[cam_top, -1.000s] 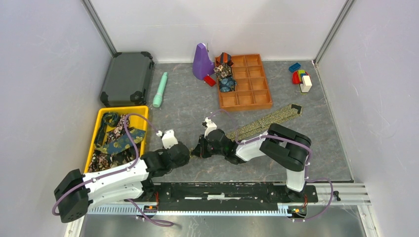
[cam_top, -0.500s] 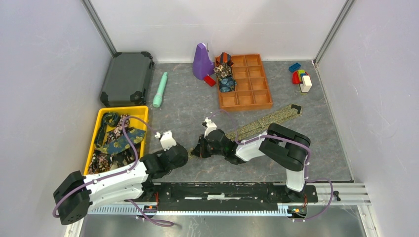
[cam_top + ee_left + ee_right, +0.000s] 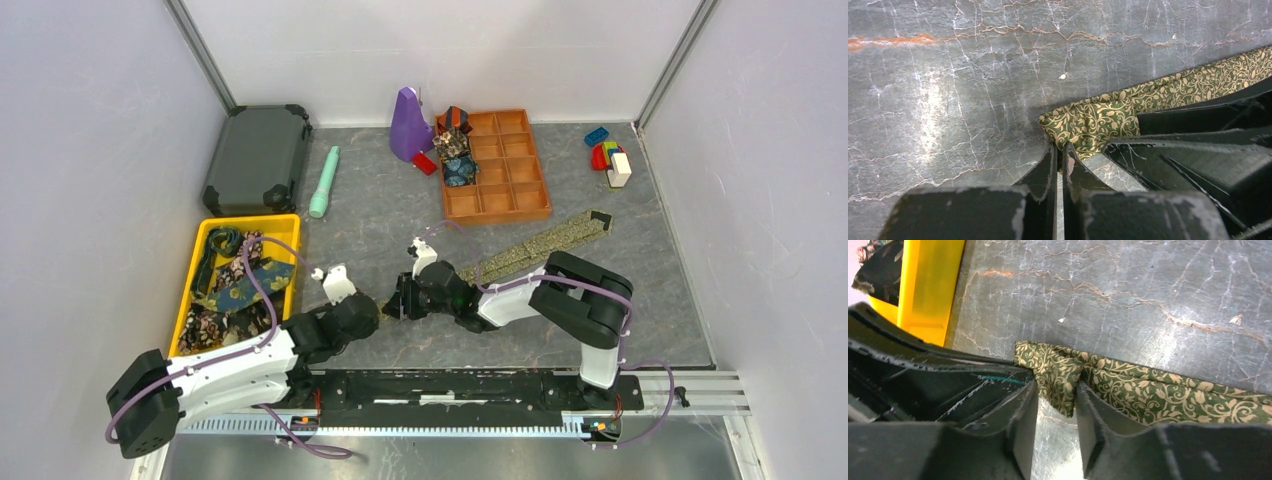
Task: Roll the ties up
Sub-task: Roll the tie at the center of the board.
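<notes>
left claw [image 3: 1059,146]: closed together, tie [image 3: 1098,117] end just beyond it | right claw [image 3: 1055,387]: apart, tie fold between its jaws

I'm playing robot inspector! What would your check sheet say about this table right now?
Surface: grey marbled mat with orange veins.
Job's things: olive-gold tie lies flat, unrolled; rolled ties sit in the left column of the wooden tray; loose ties fill the yellow bin.
Clutter: teal cylinder, purple cone, toy blocks, dark case, all apart from the flat tie.
Grippers: left gripper shut at the tie's end; right gripper open, tie fold between its jaws.
Cables: purple cables run along both arms; one crosses the bin.
Surroundings: white walls, metal rail at the near edge.
</notes>
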`<state>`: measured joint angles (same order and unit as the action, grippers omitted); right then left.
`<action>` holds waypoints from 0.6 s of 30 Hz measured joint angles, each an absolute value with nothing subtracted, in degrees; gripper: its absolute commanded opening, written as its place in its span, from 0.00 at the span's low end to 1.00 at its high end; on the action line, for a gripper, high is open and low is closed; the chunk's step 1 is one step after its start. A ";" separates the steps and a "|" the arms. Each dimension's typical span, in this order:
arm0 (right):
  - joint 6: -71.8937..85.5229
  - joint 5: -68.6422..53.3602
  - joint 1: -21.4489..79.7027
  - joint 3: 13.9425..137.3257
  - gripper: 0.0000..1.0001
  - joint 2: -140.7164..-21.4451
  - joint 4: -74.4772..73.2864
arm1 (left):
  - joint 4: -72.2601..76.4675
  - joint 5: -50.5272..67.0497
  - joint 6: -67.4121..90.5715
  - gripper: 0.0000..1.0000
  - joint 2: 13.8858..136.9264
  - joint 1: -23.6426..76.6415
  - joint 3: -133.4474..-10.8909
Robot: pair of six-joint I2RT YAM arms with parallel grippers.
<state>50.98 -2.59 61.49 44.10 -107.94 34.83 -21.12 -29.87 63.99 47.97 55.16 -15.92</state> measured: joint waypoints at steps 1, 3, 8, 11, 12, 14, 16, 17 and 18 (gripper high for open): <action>50.57 -2.48 61.52 44.25 0.48 -107.39 34.24 | -21.17 -29.87 63.99 0.02 47.81 55.09 -15.92; 49.36 -2.39 61.49 44.64 0.50 -106.02 31.92 | -21.61 -29.89 63.99 0.02 47.46 55.07 -15.92; 45.15 -0.91 61.23 46.17 0.49 -101.30 25.32 | -23.35 -29.89 63.99 0.02 47.09 55.05 -16.16; 42.39 0.89 61.17 46.39 0.35 -96.88 22.52 | -24.38 -29.85 63.96 0.02 46.87 55.02 -16.49; 41.54 1.45 61.10 46.39 0.30 -95.66 22.09 | -24.64 -29.85 63.96 0.02 46.76 55.02 -16.58; 39.97 2.02 61.12 46.52 0.24 -94.28 21.63 | -25.45 -29.78 63.96 0.02 46.59 55.02 -16.97; 38.72 1.98 61.12 46.96 0.21 -94.26 21.52 | -26.11 -29.63 63.94 0.02 46.48 55.02 -17.43; 38.19 1.89 61.14 47.27 0.20 -94.52 21.26 | -26.57 -29.56 63.94 0.02 46.46 55.02 -17.80; 37.67 1.69 61.23 47.66 0.20 -95.02 21.06 | -27.16 -29.47 63.94 0.02 46.44 55.02 -18.31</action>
